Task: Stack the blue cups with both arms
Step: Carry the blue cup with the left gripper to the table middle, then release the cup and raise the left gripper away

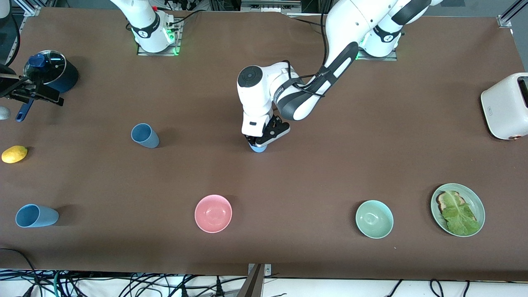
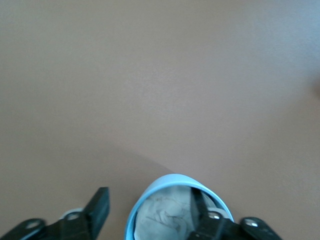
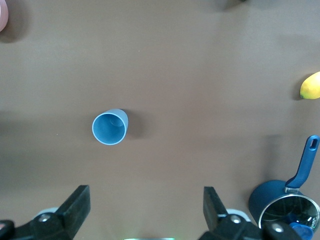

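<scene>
straddling the rim of the light blue cup [image 2: 176,210] with my left gripper [image 1: 260,142], i have one finger inside the cup and the other outside its wall. the jaws are opening: the outer finger [image 2: 98,207] stands clear of the wall, as i have just let go of the cup. the cup stands upright mid-table, farther from the front camera than the pink bowl [image 1: 213,213] and a little toward the left arm's end from it.

my right gripper [image 3: 145,205] waits up high with its fingers wide apart and nothing held, over the table beside the slate blue cup [image 1: 144,135], which stands upright toward the right arm's end from the pink bowl. a third blue cup [image 1: 36,215] stands upright much farther toward that end.

to do this well, i judge i should open gently until both pads are clear of the wall, keep the wrist vertical so the cup does not tip, then draw the fingers straight up and leave it standing.
</scene>
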{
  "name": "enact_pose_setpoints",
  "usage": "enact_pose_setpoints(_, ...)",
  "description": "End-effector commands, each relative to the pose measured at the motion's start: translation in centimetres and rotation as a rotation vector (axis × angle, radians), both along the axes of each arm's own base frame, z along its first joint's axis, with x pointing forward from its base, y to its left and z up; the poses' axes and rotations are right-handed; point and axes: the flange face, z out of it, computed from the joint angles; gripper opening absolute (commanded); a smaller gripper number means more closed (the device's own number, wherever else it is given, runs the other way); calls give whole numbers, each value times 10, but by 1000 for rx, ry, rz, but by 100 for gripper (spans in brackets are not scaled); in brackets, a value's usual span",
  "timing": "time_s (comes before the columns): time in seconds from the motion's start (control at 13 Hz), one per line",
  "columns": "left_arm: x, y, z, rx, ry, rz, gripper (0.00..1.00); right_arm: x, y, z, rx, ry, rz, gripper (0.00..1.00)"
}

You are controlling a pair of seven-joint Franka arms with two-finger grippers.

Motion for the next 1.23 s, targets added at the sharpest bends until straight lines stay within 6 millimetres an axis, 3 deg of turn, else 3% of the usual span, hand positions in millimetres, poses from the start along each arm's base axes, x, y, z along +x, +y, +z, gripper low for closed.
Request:
enact_pose_setpoints(0.0, 6, 6, 22, 9, -23, -67, 100, -3, -1, 1, -4, 4, 0, 100)
enact_pose_setpoints(0.23, 1, 14, 34, 22, -24, -108, 100, -3, -1, 1, -4, 4, 0, 100)
enact_pose_setpoints(0.38, -1, 19, 53, 12, -28, -117, 100, -4, -1, 1, -3, 7, 0, 100)
enact_pose_setpoints(0.62, 17, 59, 111, 11, 101, -230, 100, -5, -1, -1, -4, 18, -10, 100)
enact_pose_setpoints(0.85, 40, 114, 167, -1, 194, -319, 100, -1, 13, -19, -4, 79, 15, 100)
enact_pose_setpoints(1.15, 72, 175, 222, 40, 278, -447, 100, -3, 37, -74, 0, 142, 67, 100)
